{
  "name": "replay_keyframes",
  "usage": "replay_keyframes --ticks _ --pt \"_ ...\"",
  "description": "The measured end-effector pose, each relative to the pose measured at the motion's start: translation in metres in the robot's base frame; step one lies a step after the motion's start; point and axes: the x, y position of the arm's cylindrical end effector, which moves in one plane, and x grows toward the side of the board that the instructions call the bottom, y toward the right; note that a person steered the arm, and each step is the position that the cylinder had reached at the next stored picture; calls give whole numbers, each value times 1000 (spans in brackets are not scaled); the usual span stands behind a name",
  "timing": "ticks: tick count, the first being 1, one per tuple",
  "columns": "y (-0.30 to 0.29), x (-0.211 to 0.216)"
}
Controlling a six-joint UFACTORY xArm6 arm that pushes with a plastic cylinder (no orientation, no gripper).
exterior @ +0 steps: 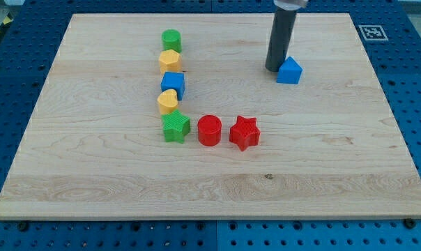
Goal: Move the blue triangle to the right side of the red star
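Observation:
The blue triangle [289, 71] lies on the wooden board toward the view's top right. My tip [274, 69] stands just left of it, touching or almost touching its left side. The red star [244, 132] lies near the middle of the board, below and to the left of the blue triangle, well apart from it.
A red cylinder [210, 130] sits just left of the red star, and a green star [175, 127] left of that. Above runs a column: yellow heart [167, 102], blue cube [173, 84], yellow hexagon [169, 61], green cylinder [171, 40]. The board's right edge [399, 125] borders a blue pegboard.

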Motion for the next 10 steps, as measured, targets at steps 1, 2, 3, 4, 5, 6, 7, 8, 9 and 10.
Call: replay_keyframes --ticks 1,2,3,4,5,6,7,8,9,10 --pt "18 -1" --pt "31 1" --pt "35 14" --pt "36 33" --pt "52 50" --pt "73 68" --pt "93 83" --pt "109 96" --pt "117 101" --pt "117 102"
